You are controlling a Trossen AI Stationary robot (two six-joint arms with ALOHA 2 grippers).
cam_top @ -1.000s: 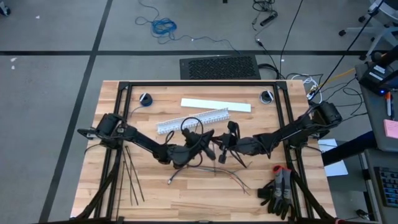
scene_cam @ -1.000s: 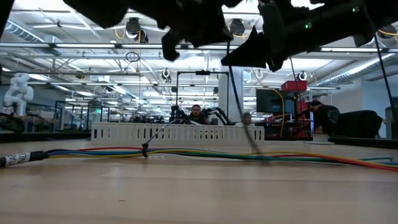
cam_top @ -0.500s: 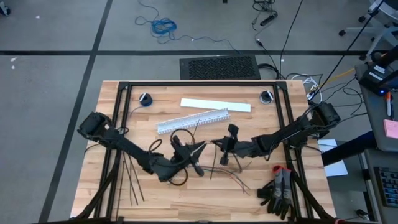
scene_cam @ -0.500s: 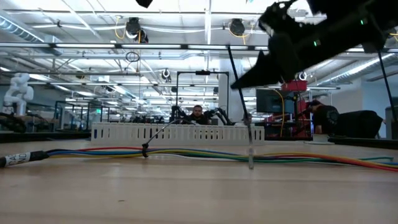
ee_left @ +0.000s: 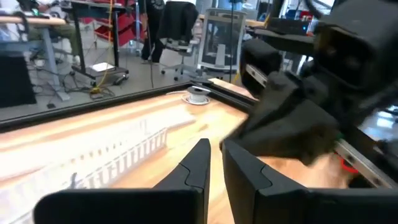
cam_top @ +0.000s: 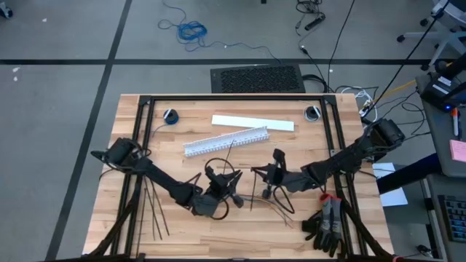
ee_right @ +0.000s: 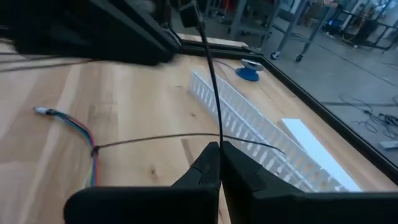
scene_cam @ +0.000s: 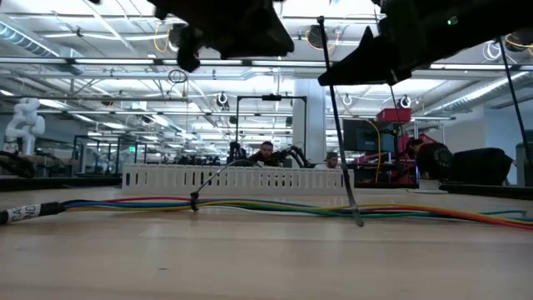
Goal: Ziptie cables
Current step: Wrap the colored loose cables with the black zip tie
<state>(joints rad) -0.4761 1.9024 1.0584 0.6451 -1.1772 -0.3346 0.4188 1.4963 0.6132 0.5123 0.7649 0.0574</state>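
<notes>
We hold one ziptie [ee_right: 214, 106] pinched vertically in our right gripper [ee_right: 219, 152]; our left gripper [ee_left: 214, 163], barely parted, holds nothing; next, we judge, threading it around the cables [scene_cam: 250, 205].

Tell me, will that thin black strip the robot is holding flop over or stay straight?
Probably mostly straight: the thin black plastic ziptie hangs down from the right end effector with only a gentle bend. It seems light too, since a pinch at one end carries it.

Hands near mid-table; slotted duct [cam_top: 226, 141] likely blocks behind.
</notes>
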